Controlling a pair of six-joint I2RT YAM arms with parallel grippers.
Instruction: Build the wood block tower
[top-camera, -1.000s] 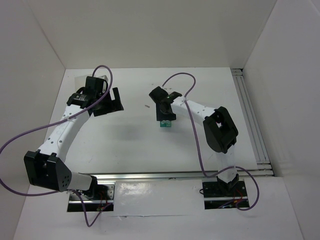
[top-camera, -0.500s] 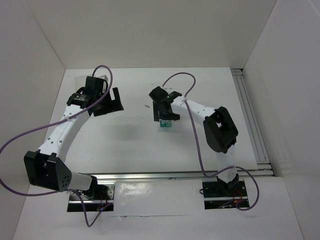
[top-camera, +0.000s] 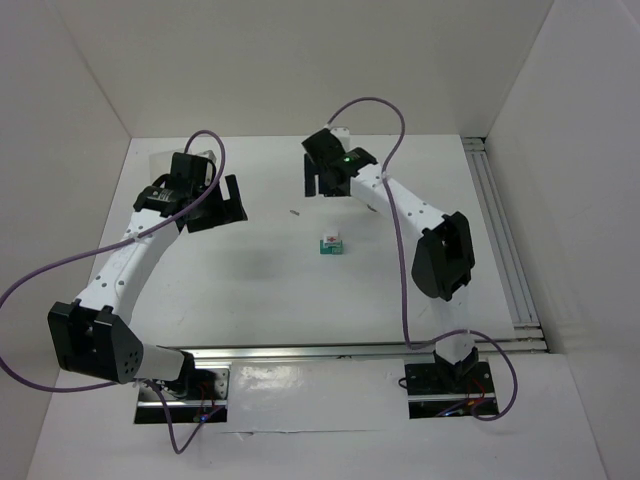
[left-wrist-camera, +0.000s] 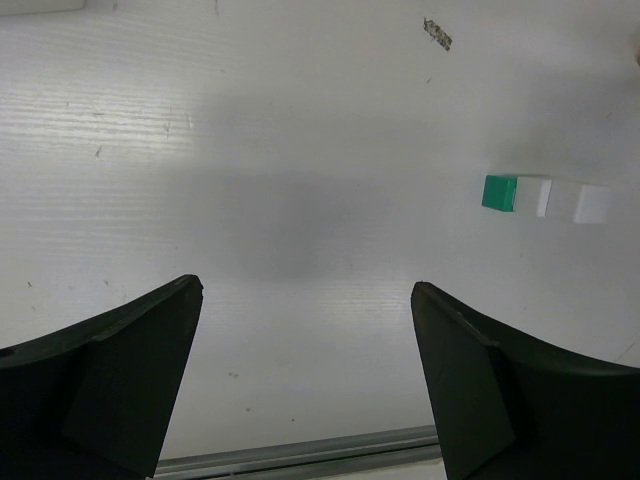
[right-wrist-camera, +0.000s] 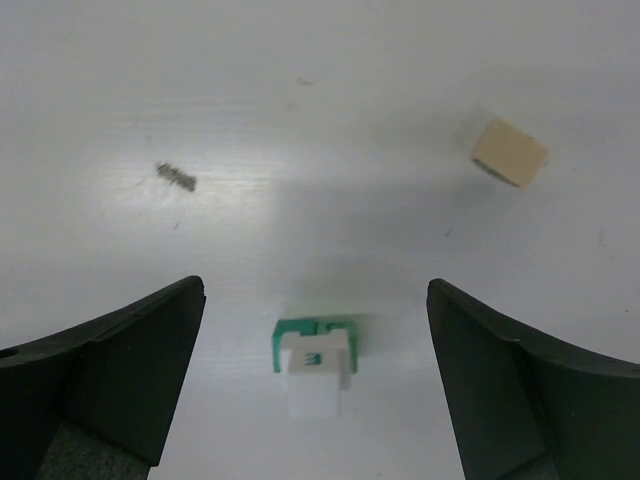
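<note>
Teal-green cube (top-camera: 329, 251) sits on the worktop (top-camera: 250, 290) with the white cube (top-camera: 332, 241) stacked on it; the tan cube (right-wrist-camera: 510, 152) lies well apart. Left fingers (left-wrist-camera: 120, 370) and right fingers (right-wrist-camera: 110, 370) both stand wide apart, holding nothing.

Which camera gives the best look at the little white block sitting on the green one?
Right wrist: the white block on the green block looks large, from above. Top view shows it tiny; left wrist, small, side-on.

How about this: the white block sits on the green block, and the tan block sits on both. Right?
No. The white block sits on the green block, but the tan block lies alone on the table; see the right wrist view.
</note>
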